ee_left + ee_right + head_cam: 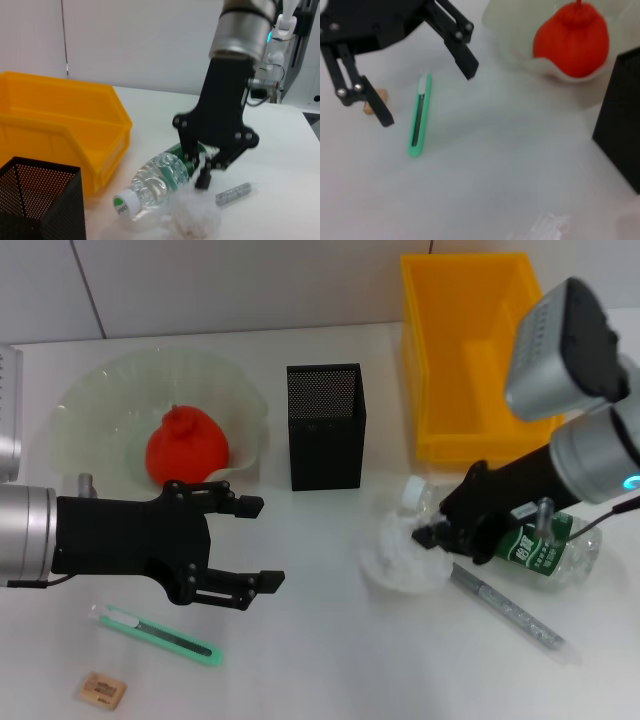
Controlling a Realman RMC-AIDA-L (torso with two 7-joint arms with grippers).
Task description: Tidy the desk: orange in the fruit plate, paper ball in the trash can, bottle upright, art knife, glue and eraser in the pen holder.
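The orange [187,446] is already sitting in the plate [90,400] at ten o'clock, so that job looks done. The left gripper [250,543] is hovering at eight o'clock, jaws spread wide and empty, above and just beside the green knife [160,633], which is lying flat with the eraser [104,690] near it at seven o'clock. Probably it is lining up for the knife, since the holder [325,426] is standing open-topped at twelve, ready for it.

Over at four o'clock the right gripper [432,531] is reaching down onto the paper ball [402,558], its fingers [202,179] pointing into the crumpled paper, right against the bottle [160,179]. They are already pinching the paper. The bottle is lying on its side, cap toward the holder, so it is waiting to be stood up. The grey glue stick [508,608] is lying just beside it at five. The yellow bin [470,360] is waiting at one o'clock, presumably for the ball.
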